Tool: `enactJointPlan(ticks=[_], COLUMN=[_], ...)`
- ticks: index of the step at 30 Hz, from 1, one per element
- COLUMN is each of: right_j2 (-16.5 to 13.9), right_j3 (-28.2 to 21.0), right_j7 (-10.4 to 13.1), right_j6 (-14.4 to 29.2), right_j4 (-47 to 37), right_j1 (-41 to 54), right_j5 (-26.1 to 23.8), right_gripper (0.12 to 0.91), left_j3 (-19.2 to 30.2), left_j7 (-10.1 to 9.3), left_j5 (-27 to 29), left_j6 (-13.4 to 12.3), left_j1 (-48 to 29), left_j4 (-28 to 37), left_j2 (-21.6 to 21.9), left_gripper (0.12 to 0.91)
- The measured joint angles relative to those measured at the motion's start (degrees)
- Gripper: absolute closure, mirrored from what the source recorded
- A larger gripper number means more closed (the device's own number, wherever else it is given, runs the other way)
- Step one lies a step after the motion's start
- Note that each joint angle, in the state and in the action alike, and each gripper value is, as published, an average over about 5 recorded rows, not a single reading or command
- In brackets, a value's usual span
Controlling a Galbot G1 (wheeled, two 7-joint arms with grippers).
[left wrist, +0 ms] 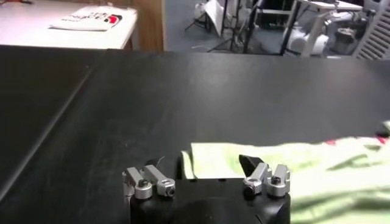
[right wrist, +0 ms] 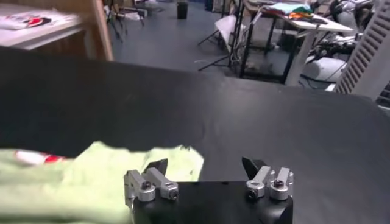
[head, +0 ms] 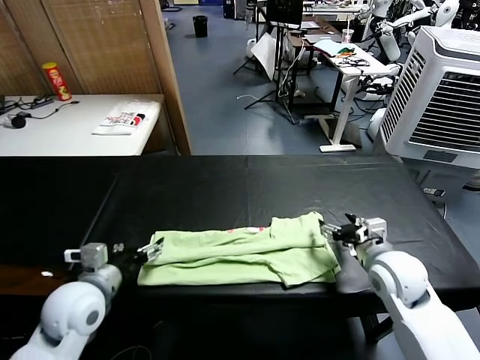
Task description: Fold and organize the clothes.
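Lying folded into a long band near the black table's [head: 225,180] front edge: light-green shirt [head: 240,255] | left gripper [head: 148,250] at its left end, jaws spread, holding nothing | right gripper [head: 339,231] at its right end, likewise spread | likely placed to regrip both ends.

A robotics laboratory or workshop. The long black cloth-covered worktable [head: 247,187] serves as landmark. Behind it, blue-grey flooring carries black tripod stands [head: 274,71] and a white height-adjustable desk [head: 346,82] strewn with items. Beyond its right end stands a large white louvred air-cooler unit [head: 442,90]; white robot arms [head: 390,26] appear farther back. Beyond its left end sits a white side table [head: 67,127] against a wooden partition [head: 161,67].
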Motion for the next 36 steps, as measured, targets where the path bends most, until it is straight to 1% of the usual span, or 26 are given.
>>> enactJointPlan(ticks=[4, 7, 11, 15, 16, 18, 19, 20, 21, 24, 25, 26, 27, 28, 31, 32, 34, 36], right_j2=[1.39, 1.98, 2.57, 2.98, 3.06, 3.24, 3.35, 3.49, 3.63, 4.13, 4.3, 4.48, 4.67, 4.86, 5.52, 5.79, 6.44, 7.09], right_j3=[-1.75, -2.66, -3.39, -3.6, -3.62, -3.62, -3.6, -3.58, -3.55, -3.4, -3.35, -3.31, -3.27, -3.22, -2.96, -2.86, -2.69, -2.57], right_j7=[-0.1, -0.26, -0.64, -0.86, -0.89, -0.93, -0.94, -0.94, -0.94, -0.91, -0.85, -0.74, -0.57, -0.32, 0.78, 1.24, 2.0, 2.59], right_j6=[0.12, 0.12, 0.15, 0.24, 0.27, 0.34, 0.4, 0.47, 0.57, 1.14, 1.47, 1.88, 2.33, 2.84, 4.44, 5.01, 5.97, 6.8], right_j4=[-3.09, -4.6, -5.86, -6.44, -6.52, -6.63, -6.66, -6.68, -6.72, -6.83, -6.87, -6.91, -6.94, -6.97, -7.14, -7.26, -7.57, -7.94], right_j1=[2.31, 3.14, 3.49, 3.35, 3.28, 3.09, 2.97, 2.84, 2.72, 2.3, 2.14, 1.97, 1.8, 1.63, 1.13, 0.99, 0.76, 0.64], right_j5=[-0.93, -1.15, -1.96, -2.49, -2.59, -2.81, -2.94, -3.12, -3.34, -4.3, -4.72, -5.18, -5.68, -6.18, -7.7, -8.17, -8.91, -9.32], right_gripper=[0.228, 0.244, 0.303, 0.359, 0.378, 0.444, 0.483, 0.539, 0.587, 0.752, 0.793, 0.834, 0.858, 0.865, 0.869, 0.868, 0.868, 0.868], left_j3=[1.24, 1.9, 2.18, 2.19, 2.18, 2.13, 2.09, 2.05, 2.01, 1.94, 1.93, 1.92, 1.94, 1.98, 2.31, 2.5, 2.93, 3.34], left_j7=[0.37, 0.68, 1.54, 1.77, 1.81, 1.9, 1.93, 1.95, 1.97, 2.11, 2.3, 2.57, 2.95, 3.42, 4.95, 5.44, 6.14, 6.47], left_j5=[-0.41, -0.47, -0.29, -0.13, -0.09, -0.05, -0.07, -0.14, -0.31, -1.22, -1.47, -1.58, -1.47, -1.12, 1.29, 2.51, 5.45, 8.44], left_j6=[0.0, 0.0, 0.0, -0.03, -0.07, -0.15, -0.19, -0.21, -0.22, -0.11, -0.06, -0.01, 0.03, 0.05, 0.04, -0.17, -1.37, -3.32], left_j1=[-2.92, -4.03, -4.4, -4.62, -4.65, -4.68, -4.68, -4.68, -4.66, -4.55, -4.49, -4.4, -4.31, -4.25, -4.24, -4.34, -4.68, -5.17], left_j4=[3.81, 5.91, 7.46, 8.54, 8.76, 9.1, 9.21, 9.27, 9.28, 8.91, 8.7, 8.45, 8.19, 7.97, 7.69, 7.79, 8.25, 9.03], left_j2=[-1.23, -1.91, -2.22, -2.31, -2.33, -2.4, -2.45, -2.51, -2.59, -2.95, -3.09, -3.24, -3.4, -3.56, -4.1, -4.32, -4.83, -5.39], left_gripper=[0.232, 0.232, 0.232, 0.232, 0.234, 0.245, 0.266, 0.287, 0.322, 0.469, 0.536, 0.586, 0.636, 0.703, 0.846, 0.873, 0.895, 0.894])
